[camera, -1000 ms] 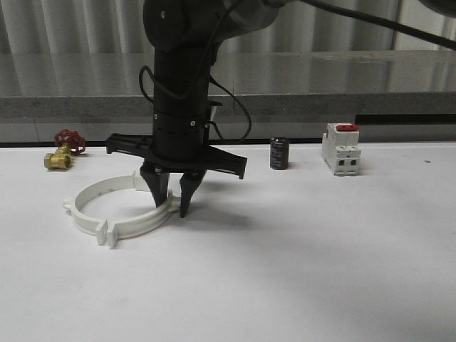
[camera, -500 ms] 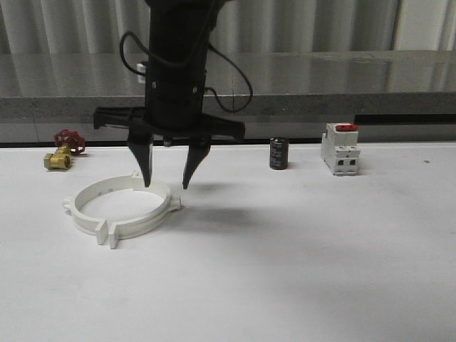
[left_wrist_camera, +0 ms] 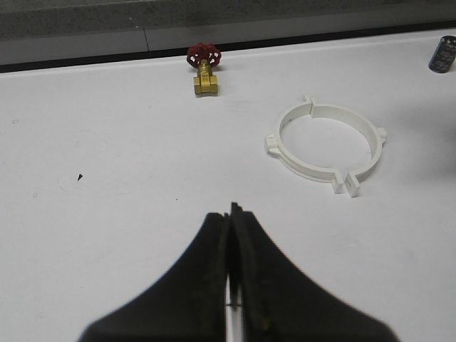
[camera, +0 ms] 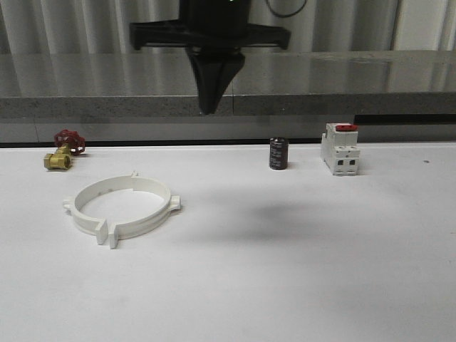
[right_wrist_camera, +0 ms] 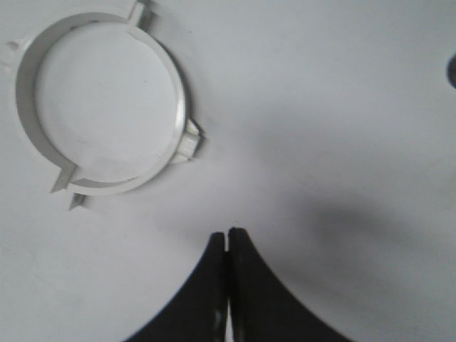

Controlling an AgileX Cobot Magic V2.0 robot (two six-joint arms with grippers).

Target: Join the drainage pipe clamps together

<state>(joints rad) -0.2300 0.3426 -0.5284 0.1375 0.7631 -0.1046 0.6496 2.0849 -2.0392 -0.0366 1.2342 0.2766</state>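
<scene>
The drainage pipe clamps [camera: 146, 222] lie flat on the white table as two white half-rings set together into one ring, with small tabs sticking out at the seams. The right wrist view looks down on the clamps [right_wrist_camera: 177, 114] from high above. My right gripper [camera: 210, 107] hangs well above the table, up and to the right of the ring, shut and empty [right_wrist_camera: 227, 234]. My left gripper [left_wrist_camera: 229, 212] is shut with nothing in it, far from the clamps [left_wrist_camera: 311, 169].
A brass valve with a red handle [camera: 63, 149] sits at the back left. A black cylinder [camera: 278, 154] and a white switch with a red top [camera: 340, 148] stand at the back right. A grey ledge [camera: 342, 103] runs behind the table.
My right gripper, whose open fingers stood at the ring's near-right rim, has risen high above the table and shut. The ring stays where it was.
</scene>
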